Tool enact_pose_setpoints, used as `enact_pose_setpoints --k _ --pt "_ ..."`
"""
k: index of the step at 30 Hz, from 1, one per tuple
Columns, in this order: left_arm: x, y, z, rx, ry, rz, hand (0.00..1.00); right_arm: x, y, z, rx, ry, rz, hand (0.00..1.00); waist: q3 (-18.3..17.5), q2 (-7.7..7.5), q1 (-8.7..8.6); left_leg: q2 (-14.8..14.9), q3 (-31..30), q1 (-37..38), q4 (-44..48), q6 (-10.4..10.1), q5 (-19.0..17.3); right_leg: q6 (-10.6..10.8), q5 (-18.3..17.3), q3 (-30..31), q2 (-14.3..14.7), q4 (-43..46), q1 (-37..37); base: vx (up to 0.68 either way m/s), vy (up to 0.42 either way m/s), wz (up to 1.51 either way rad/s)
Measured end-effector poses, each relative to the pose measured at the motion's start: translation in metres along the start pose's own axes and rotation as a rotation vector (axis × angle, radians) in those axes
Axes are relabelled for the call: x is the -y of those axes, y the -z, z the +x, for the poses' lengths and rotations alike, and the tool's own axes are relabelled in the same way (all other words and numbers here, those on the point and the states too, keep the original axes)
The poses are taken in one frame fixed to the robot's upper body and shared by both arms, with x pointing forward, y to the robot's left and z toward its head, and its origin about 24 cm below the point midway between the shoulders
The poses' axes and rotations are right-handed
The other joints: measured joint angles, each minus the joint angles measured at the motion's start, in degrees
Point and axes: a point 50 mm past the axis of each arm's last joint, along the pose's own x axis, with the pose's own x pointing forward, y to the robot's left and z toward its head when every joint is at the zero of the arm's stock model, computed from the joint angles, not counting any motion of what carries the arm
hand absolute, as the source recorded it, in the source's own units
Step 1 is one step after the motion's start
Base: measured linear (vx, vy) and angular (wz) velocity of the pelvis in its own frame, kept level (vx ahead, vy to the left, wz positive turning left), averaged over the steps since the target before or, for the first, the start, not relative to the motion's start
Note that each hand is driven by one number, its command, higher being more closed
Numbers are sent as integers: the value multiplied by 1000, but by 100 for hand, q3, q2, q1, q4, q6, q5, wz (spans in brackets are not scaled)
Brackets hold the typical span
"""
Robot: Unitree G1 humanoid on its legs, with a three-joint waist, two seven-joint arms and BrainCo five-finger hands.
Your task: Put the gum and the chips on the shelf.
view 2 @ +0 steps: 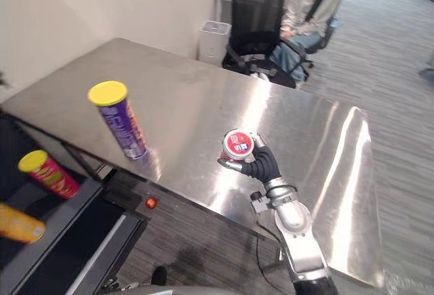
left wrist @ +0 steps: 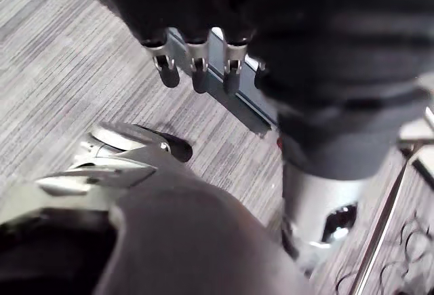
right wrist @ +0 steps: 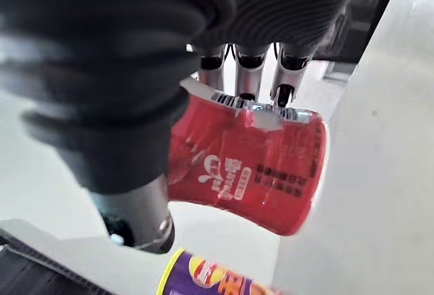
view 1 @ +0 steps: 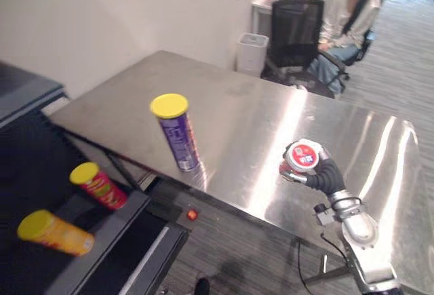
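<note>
The gum tub point(right wrist: 251, 180) sits inside the right hand point(view 2: 264, 165), lying across the palm. The fingers point(right wrist: 249, 71) curl over its upper edge and the thumb is on the other side, so the grip is closed firmly round it. It is a short, slightly tapered round tub in a glossy red printed wrap with a barcode strip near the rim. Its flat white lid with a red round label faces up toward the head camera. The hand carries it over the near edge of the table point(view 1: 258, 125), a broad slab of brushed stainless steel that throws back long streaks of light; the tub is held clear of the steel. Well off to this hand's left the chips can point(view 1: 178, 132) stands on the same steel. It is a tall, slim purple tube with a yellow plastic lid, upright and apart from everything else. Further to that side and lower lies the shelf point(view 1: 102, 230), a dark matte board. A red chips can point(view 1: 98, 185) and an orange can point(view 1: 54, 232) stand upright there, both with yellow lids. Beyond the table, past the hand, a person point(view 1: 349, 17) sits by a black mesh office chair point(view 1: 295, 27) and a pale slatted bin point(view 1: 252, 52). The left hand point(left wrist: 196, 10) hangs over grey striped carpet, its fingers loose and holding nothing.
</note>
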Motion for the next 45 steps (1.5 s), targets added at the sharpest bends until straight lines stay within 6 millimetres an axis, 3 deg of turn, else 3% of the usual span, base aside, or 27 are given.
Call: enact_pose_setpoints --k 3,5,6,7,8,10,12,15,18,20,26,29,30,31,32,33,34,36,41,43,44,45 --pt "7 -2 0 11 2 -45 0 1 -3 7 22 -2 -7 100 205 184 229 -47 -759 -307 14 -26 203 -69 -474 -709 38 468 -33 -133 -115 136" --pt "4 3 -2 4 -8 -46 0 1 -5 10 33 -2 -7 100 233 246 307 -105 -676 -494 -44 554 23 -109 -603 -1008 -37 670 -126 -116 -80 102" --pt "0 7 -3 -10 -21 -47 0 2 -6 11 37 -1 -10 100 198 159 322 -97 -153 -612 -197 1323 -475 -238 -524 -1189 -57 499 -128 -106 -69 130" --pt "-2 7 -3 -14 -35 -80 0 9 -8 11 47 18 -32 100 165 10 251 -40 754 -825 -131 1374 -659 -227 -359 -1497 -186 343 -135 -57 -36 138" --pt "-1 5 -2 -13 -37 -99 0 15 -9 12 48 36 -46 100 176 -17 236 -29 1330 -981 147 1250 -487 -211 -344 -1692 -288 383 -169 -16 25 147" --pt "-1 12 -3 -45 -39 -113 0 40 -10 6 39 169 -86 100 154 42 169 41 3129 -1076 1244 1450 -168 -162 -316 -2167 -526 564 -161 92 53 116" --pt "-2 16 -5 -55 -43 -113 0 56 -7 -2 7 256 -108 100 155 131 95 -57 3484 -899 1208 1317 -191 -164 -316 -2282 -564 688 -62 127 99 115" --pt "-7 18 -6 -55 -50 -110 0 63 -1 -9 -28 311 -104 100 71 -106 62 -371 3007 -762 708 1009 35 -137 -295 -2472 -582 443 176 35 73 82" --pt "-8 21 -7 -68 -53 -117 0 63 1 -11 -29 347 -75 100 61 -114 91 -547 2988 -426 -284 992 335 -42 -210 -2505 -584 447 137 -37 57 32" --pt "-7 22 -7 -70 -49 -92 0 68 2 -16 -37 391 -76 100 74 -64 80 -634 2937 -466 -391 1004 369 36 -129 -2480 -644 455 71 -49 43 6" --pt "-5 22 -7 -70 -50 -59 0 78 1 -23 -50 480 -132 100 78 13 75 -647 3039 -553 -393 1024 251 -84 92 -2028 -690 551 -170 -19 67 -12" --pt "-6 23 -7 -77 -59 -56 0 75 5 -26 -82 497 -155 100 95 -12 108 -668 3073 -380 -393 1149 162 -238 204 -1754 -779 821 -163 56 70 -7" --pt "-8 23 -7 -82 -62 -44 0 70 8 -24 -92 481 -145 100 111 -5 110 -669 3047 -215 -392 1174 120 -341 266 -1497 -947 1366 -238 73 98 11" --pt "-11 23 -7 -83 -65 -18 0 65 10 -24 -107 461 -136 100 118 3 99 -649 2915 -68 -391 1178 93 -670 458 -958 -1036 2064 -414 55 91 32" --pt "-14 21 -7 -79 -68 -4 0 63 11 -25 -114 454 -133 100 122 25 66 -619 2793 5 -390 1191 80 -871 530 -590 -995 2381 -574 73 64 77" --pt "-19 14 -4 -60 -80 10 0 61 13 -27 -126 441 -129 100 125 39 -27 -547 2499 7 -389 1200 76 -856 217 367 -598 2549 -832 87 23 115" --pt "-25 5 -2 -40 -99 16 0 60 14 -29 -133 434 -128 100 115 0 -146 -486 2229 -30 -379 1202 76 -629 -43 1049 -122 2341 -923 92 0 125" --pt "-28 -3 1 -26 -118 11 0 59 14 -30 -136 431 -128 100 131 -47 -188 -477 1951 -36 -378 1203 76 -487 -134 1399 277 1738 -905 61 -44 109" --pt "-21 -3 2 -25 -113 -28 0 57 17 -30 -144 419 -121 100 247 -91 -150 -639 1528 -52 -389 1207 78 -411 -83 1752 606 159 -904 22 -77 73" --pt "-18 -5 2 -22 -107 -31 0 59 17 -31 -149 427 -125 100 313 -214 -207 -818 1225 -172 -393 1158 46 -299 -5 1955 633 -52 -894 -5 -80 100" --pt "-16 -11 4 -8 -104 -49 0 59 22 -36 -176 435 -124 100 343 -402 -245 -981 1166 -137 -291 1076 -45 -310 -7 1795 455 -9 -937 41 -76 96" --pt "-15 -9 4 -13 -104 -57 0 59 23 -37 -186 433 -121 100 358 -419 -241 -981 1149 -175 -18 1081 -55 -296 1 1699 423 32 -891 106 -75 78"
